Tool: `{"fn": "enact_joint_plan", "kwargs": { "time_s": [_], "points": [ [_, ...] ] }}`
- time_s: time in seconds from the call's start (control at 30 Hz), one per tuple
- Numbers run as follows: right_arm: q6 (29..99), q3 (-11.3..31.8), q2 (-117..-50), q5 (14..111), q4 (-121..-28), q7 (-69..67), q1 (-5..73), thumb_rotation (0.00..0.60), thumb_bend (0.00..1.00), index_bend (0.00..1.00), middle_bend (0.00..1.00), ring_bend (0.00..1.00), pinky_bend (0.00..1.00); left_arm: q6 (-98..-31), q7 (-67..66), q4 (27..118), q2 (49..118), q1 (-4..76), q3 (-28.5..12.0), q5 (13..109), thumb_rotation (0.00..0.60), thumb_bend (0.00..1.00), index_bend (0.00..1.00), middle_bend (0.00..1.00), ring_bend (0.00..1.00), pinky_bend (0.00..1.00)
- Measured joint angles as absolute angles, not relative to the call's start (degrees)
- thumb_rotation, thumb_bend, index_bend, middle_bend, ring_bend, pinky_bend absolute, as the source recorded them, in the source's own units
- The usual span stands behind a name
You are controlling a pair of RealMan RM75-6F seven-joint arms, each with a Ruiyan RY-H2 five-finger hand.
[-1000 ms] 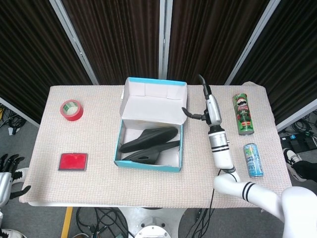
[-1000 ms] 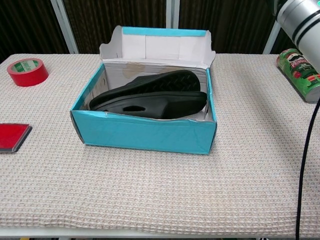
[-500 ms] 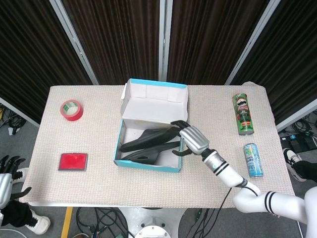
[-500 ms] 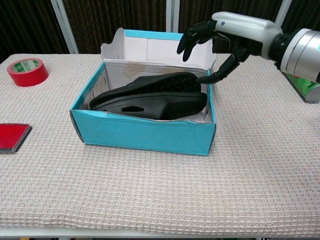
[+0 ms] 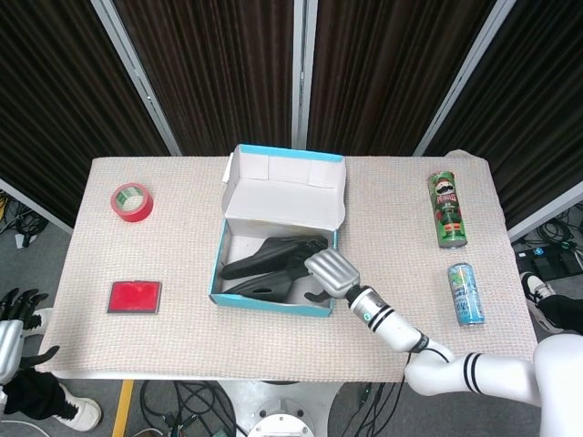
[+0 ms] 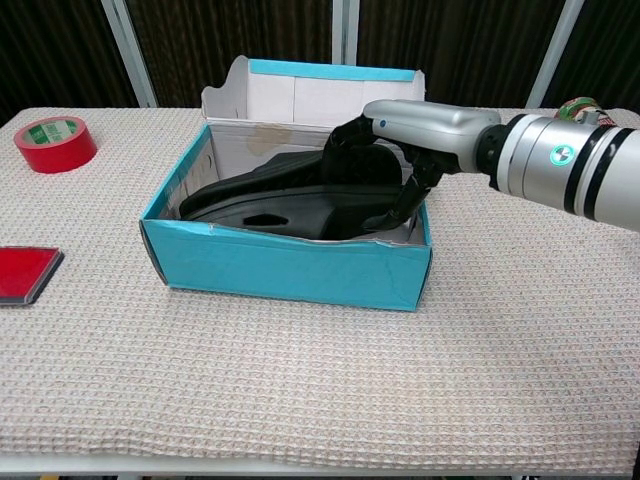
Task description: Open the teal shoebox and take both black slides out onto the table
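The two black slides (image 6: 300,195) lie stacked inside the open teal shoebox (image 6: 290,265). The right hand (image 6: 385,160) reaches in, its fingers (image 6: 345,140) curled over the upper slide; whether they grip it I cannot tell. The slides look light, rubbery and bendable, so the wide strap seems the best place to hold.

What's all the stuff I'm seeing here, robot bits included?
Teal cardboard shoebox: one, lid open, table centre.
Black rubber slides: two, inside the shoebox.
Red tape roll: one, far left.
Red flat square pad: one, near left.
Green crisp tube: one, lying far right.
Blue drink can: one, lying near right.
Beige woven tablecloth: one, covering the table.
Right hand: silver with black fingers, reaching into the shoebox over the slides.
Left hand: black fingers, off the table's left edge.
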State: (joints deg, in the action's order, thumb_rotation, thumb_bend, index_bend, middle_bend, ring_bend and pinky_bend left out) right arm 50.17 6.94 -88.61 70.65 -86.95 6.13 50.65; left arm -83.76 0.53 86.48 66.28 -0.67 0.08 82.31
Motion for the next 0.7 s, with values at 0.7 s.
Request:
{"fn": "enact_joint_plan", "kwargs": {
  "time_s": [0.7],
  "points": [
    [54.60,7.46,-100.39,70.40,-76.39,16.87,50.35,0.600,0.17,0.39,0.32,0.05,0.04,-82.66,3.24,84.59,66.99,-0.50,0.24,82.37,0.600,0.06,0.20,0.13,0.04,0.15]
  ]
}}
